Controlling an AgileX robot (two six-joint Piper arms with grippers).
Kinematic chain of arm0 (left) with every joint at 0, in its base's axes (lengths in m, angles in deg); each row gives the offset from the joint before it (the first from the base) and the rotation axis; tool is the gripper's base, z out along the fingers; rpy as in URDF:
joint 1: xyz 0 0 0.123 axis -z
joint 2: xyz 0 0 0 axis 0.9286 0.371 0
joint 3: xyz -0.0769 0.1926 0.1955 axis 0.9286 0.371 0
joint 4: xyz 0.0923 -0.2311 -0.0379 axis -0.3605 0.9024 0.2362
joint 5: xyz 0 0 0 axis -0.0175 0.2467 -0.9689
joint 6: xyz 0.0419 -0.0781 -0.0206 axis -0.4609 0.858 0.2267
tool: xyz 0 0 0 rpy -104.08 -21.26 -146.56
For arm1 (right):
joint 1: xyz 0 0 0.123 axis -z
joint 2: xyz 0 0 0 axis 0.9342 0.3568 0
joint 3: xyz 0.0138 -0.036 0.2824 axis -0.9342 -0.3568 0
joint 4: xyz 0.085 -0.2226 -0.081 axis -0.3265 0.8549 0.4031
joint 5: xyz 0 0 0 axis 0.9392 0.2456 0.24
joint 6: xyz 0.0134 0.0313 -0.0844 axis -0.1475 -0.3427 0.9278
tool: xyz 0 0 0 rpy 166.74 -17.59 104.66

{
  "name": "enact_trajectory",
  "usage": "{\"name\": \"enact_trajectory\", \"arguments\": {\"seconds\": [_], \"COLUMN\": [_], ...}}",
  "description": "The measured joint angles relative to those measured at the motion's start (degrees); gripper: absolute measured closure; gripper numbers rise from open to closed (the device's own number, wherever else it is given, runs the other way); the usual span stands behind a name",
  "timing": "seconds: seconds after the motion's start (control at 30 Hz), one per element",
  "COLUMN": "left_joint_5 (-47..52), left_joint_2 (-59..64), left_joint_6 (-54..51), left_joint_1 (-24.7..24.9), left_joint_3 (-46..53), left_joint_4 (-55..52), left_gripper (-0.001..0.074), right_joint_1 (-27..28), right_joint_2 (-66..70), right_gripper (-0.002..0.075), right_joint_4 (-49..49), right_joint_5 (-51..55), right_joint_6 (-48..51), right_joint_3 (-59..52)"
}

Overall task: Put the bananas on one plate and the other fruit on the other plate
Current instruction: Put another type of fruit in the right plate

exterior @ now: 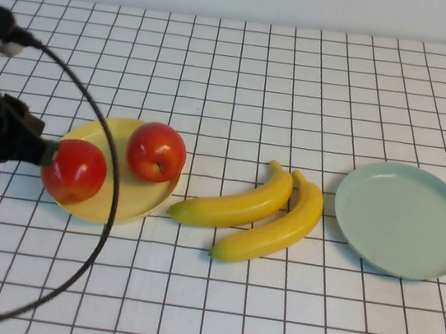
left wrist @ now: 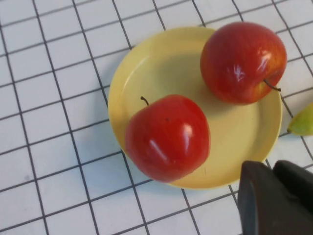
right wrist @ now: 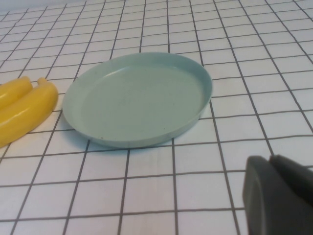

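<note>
Cable (exterior: 98, 224): black loop hanging off the left arm, sweeps over the near-left part of the table and crosses in front of the yellow plate.
Bananas (exterior: 262, 216): two long curved glossy yellow ones with greenish tips, lying side by side and touching, right about mid-table on the bare grid cloth (exterior: 267, 323). Not on any plate.
Blue-green plate (exterior: 405, 219): round, shallow, raised rim, nothing in it. Sits toward the right edge, just beside the bananas' far tips with a small gap.
Yellow plate (exterior: 111, 193): same shape in pale yellow, toward the left edge.
Apples: both glossy red. One (exterior: 74, 171) sits on the plate's left rim area, half overhanging it in the left wrist view, thin dark stem up. The other (exterior: 156, 151) is on the far-right part of the plate.
Left gripper (exterior: 31, 144): at the left edge, raised well above the nearer apple. The jaws are nearly shut, not pinching it.
Right gripper (right wrist: 279, 196): only a dark bit shows in its own wrist view, near the blue-green plate; jaws shut, holding nothing.
Open room: plenty of bare grid along the near edge and the whole far strip up to the wall.
</note>
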Motion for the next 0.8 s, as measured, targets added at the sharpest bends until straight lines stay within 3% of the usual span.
{"name": "enact_trajectory", "arguments": {"seconds": [0.37, 0.6, 0.8], "left_joint_5": [-19.40, -17.96, -15.49], "left_joint_2": [-41.48, -60.51, -68.82], "left_joint_6": [8.29, 10.59, 14.36], "left_joint_1": [0.00, 0.00, 0.00], "left_joint_3": [25.36, 33.35, 39.37], "left_joint_4": [-9.49, -14.21, -15.55], "left_gripper": [0.0733, 0.0734, 0.0734], "right_joint_1": [0.00, 0.00, 0.00], "right_joint_2": [0.00, 0.00, 0.00], "right_gripper": [0.0741, 0.0741, 0.0741], "right_joint_4": [0.00, 0.00, 0.00], "right_joint_5": [0.00, 0.00, 0.00], "right_joint_6": [0.00, 0.00, 0.00], "right_joint_3": [0.00, 0.00, 0.00]}}
